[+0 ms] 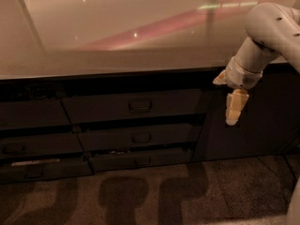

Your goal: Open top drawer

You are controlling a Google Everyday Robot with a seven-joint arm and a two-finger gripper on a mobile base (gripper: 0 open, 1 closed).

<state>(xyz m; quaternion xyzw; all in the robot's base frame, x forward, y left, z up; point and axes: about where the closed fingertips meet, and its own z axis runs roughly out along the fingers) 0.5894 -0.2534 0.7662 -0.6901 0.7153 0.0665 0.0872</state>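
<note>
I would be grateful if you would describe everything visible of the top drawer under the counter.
The top drawer is the widest, tallest dark grey front, just below the countertop, with two shorter drawer fronts beneath it. One small bar handle sits at its centre. The front looks smooth and matte, level, and seems shut, though shadow hides its top edge. Nothing touches it: the gripper hangs to its right, before the dark panel, apart from the handle.
</note>
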